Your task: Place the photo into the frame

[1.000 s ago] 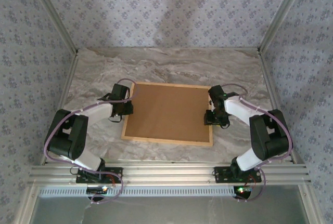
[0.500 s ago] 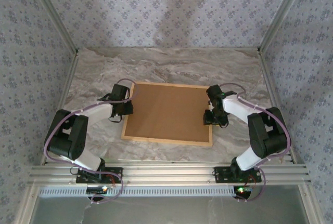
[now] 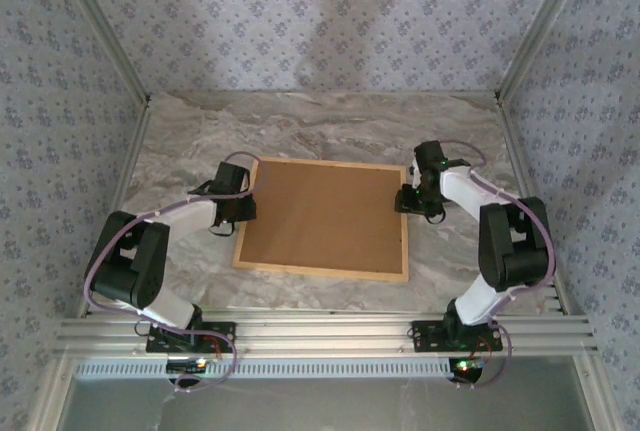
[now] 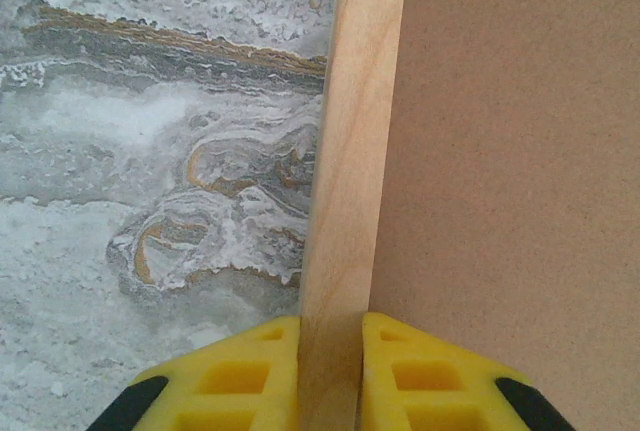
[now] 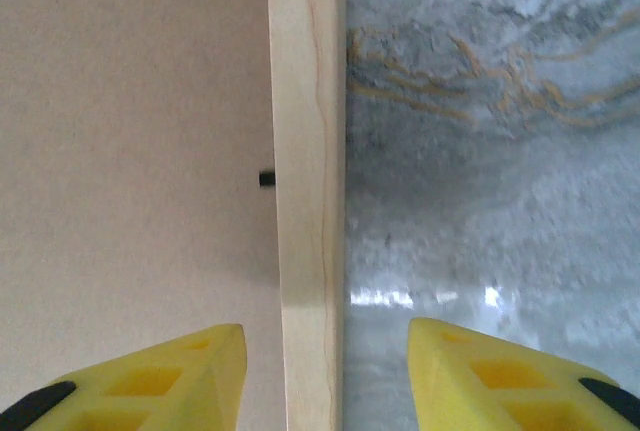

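Observation:
The frame (image 3: 320, 272) lies flat on the marble table, back side up, its brown backing board (image 3: 325, 216) filling the light wood rim. The photo is hidden. My left gripper (image 3: 243, 213) is shut on the frame's left rail (image 4: 350, 151); the yellow fingers (image 4: 240, 376) press against both sides of the wood. My right gripper (image 3: 411, 201) hovers at the far part of the right rail (image 5: 308, 151). It stands open, one finger (image 5: 170, 371) over the board and the other over the table, neither touching the wood.
The marble table (image 3: 200, 141) has bare room behind and on both sides of the frame. Patterned walls and metal posts close in the back and the sides. A small black tab (image 5: 267, 179) sits on the board beside the right rail.
My right gripper has slid along the right rail toward the far corner of the frame. The left gripper and the frame have stayed put.

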